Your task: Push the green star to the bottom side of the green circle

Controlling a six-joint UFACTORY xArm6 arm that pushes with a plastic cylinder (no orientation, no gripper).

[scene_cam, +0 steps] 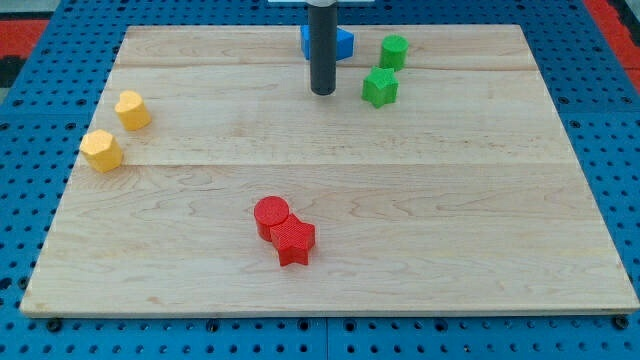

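The green star (379, 87) lies on the wooden board near the view's top, just below and slightly left of the green circle (394, 51). A small gap separates the two. My tip (322, 92) rests on the board to the left of the green star, about a block's width away, at nearly the same height in the view. The dark rod rises from it toward the top edge and hides part of a blue block (340, 42) behind it.
Two yellow blocks (132, 109) (101, 150) sit near the board's left edge. A red circle (270, 214) touches a red star (293, 240) at the lower middle. The wooden board (480, 200) lies on a blue pegboard.
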